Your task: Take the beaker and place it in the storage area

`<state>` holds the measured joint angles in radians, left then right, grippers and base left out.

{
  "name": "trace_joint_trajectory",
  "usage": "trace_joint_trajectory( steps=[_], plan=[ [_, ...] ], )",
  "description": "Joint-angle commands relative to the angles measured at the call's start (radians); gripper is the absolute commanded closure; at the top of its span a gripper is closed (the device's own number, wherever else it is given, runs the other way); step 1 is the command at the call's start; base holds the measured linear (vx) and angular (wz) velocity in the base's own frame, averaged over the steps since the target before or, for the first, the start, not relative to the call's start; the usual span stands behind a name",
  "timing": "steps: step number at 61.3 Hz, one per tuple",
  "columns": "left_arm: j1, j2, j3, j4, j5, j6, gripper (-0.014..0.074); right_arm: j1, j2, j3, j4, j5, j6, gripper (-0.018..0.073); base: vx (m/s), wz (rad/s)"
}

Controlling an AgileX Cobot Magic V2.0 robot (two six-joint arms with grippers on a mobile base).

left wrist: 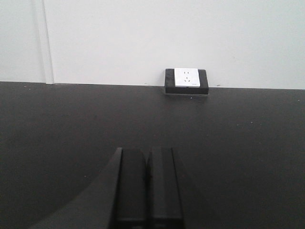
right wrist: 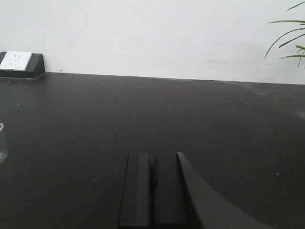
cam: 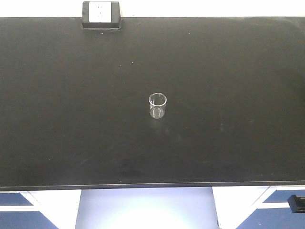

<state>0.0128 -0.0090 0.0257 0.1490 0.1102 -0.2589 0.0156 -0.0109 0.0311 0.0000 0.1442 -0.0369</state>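
A small clear glass beaker (cam: 157,106) stands upright near the middle of the wide matte-black benchtop, the storage area (cam: 71,119). Its edge also shows at the far left of the right wrist view, the beaker (right wrist: 2,149). Only a bit of my right gripper appears in the front view, at the lower right edge. In the left wrist view my left gripper (left wrist: 147,151) is shut with nothing between its black fingers, low over the bench and facing the back wall. My right gripper (right wrist: 152,156) is likewise shut and empty, with the beaker well off to its left.
A small black box with a white socket face (cam: 100,14) sits at the bench's back edge, also seen as the box (left wrist: 186,81) and the box (right wrist: 18,63). Green plant leaves (right wrist: 290,43) reach in at the right. Cabinet fronts (cam: 28,205) show below the front edge.
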Motion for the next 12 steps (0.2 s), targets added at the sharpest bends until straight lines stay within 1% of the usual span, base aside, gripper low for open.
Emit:
trace_joint_trajectory(
  steps=[1, 12],
  plan=[
    [-0.006, -0.019, 0.022, -0.006, -0.084, -0.006, 0.0605, -0.005, -0.012, 0.008, 0.000, -0.080, -0.004, 0.0567, 0.00, 0.00],
    [-0.006, -0.019, 0.022, -0.006, -0.084, -0.006, 0.0605, -0.005, -0.012, 0.008, 0.000, -0.080, -0.004, 0.0567, 0.00, 0.00]
  ],
)
